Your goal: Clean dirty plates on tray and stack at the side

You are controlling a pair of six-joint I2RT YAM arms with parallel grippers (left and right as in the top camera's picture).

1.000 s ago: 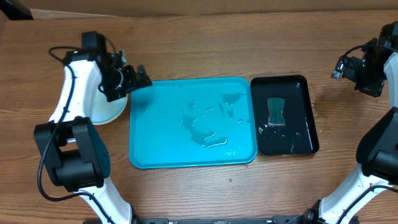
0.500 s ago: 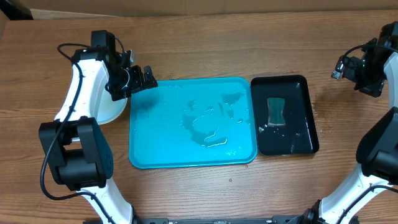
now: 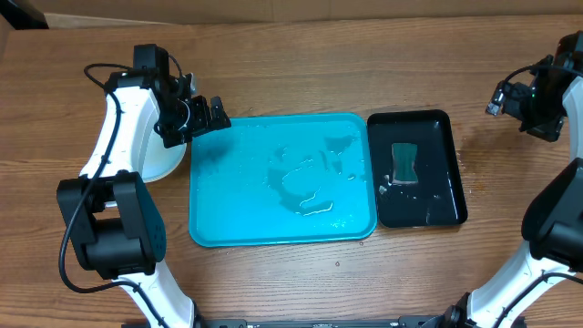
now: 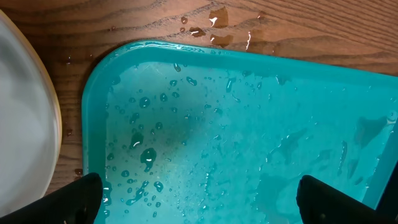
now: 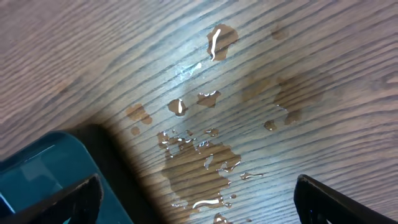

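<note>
The turquoise tray (image 3: 282,178) lies mid-table, wet with droplets and puddles, and no plate is on it. A white plate (image 3: 160,162) rests on the wood just left of the tray, partly hidden by my left arm. In the left wrist view the white plate (image 4: 25,124) shows a yellowish edge (image 4: 58,124) beneath it. My left gripper (image 3: 214,116) hovers open over the tray's far left corner (image 4: 99,68), with nothing between its fingers (image 4: 81,198). My right gripper (image 3: 515,100) hangs open over wet wood, right of the black tray.
A glossy black tray (image 3: 433,196) holding a dark green sponge (image 3: 404,164) sits against the turquoise tray's right side. Its corner (image 5: 37,180) shows in the right wrist view. Water puddles (image 5: 199,168) lie on the wood there and behind the tray (image 4: 214,28).
A second ago my left gripper was already over the tray's far left corner. It then shifted slightly right and has since held still. The right arm has not moved.
</note>
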